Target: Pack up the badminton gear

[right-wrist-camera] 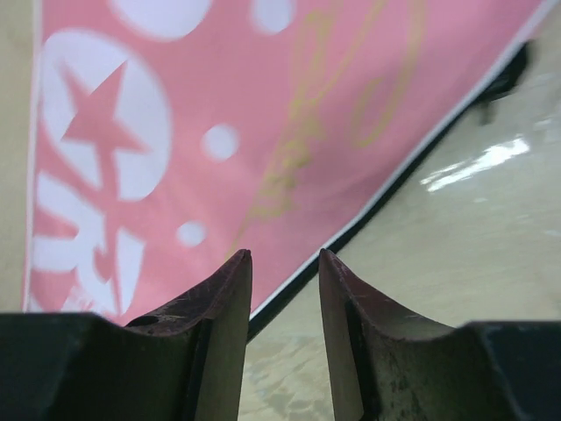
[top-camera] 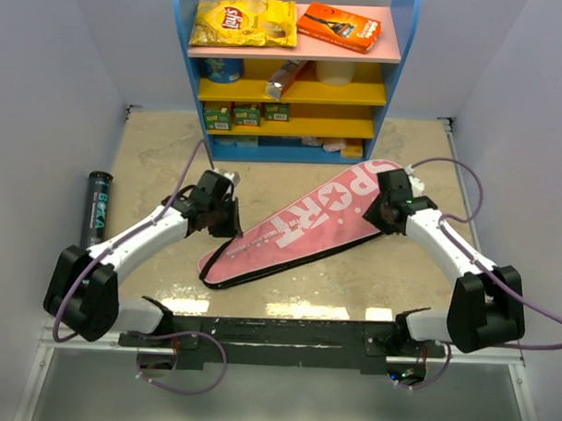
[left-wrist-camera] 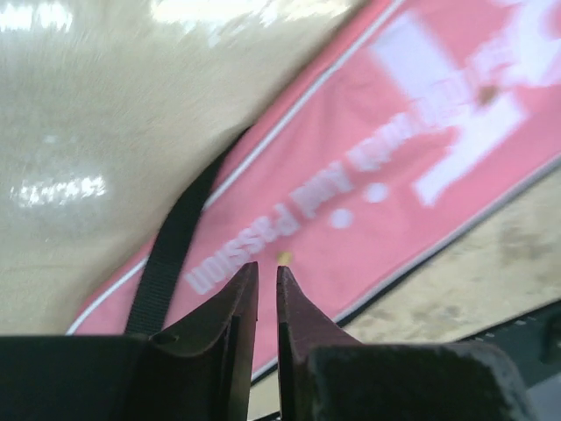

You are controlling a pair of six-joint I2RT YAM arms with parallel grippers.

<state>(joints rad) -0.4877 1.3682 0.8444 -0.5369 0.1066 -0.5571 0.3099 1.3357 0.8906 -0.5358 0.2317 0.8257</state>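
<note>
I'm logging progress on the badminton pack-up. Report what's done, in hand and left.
Done: no rackets lie loose; faint outlines show through the pink bag. In hand: nothing visibly gripped; the right tool stands open above the bag's edge, the left tool nearly shut over its strap end. Left: the black tube lies apart.

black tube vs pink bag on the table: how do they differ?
The black tube is a slim cylinder; the pink SPORT bag is flat and racket-shaped, far larger. The tube lies at the table's far left edge, beside the left arm; the bag lies diagonally mid-table between both arms. Tube lettering is green, bag lettering white. Both lie flat on the table.
</note>
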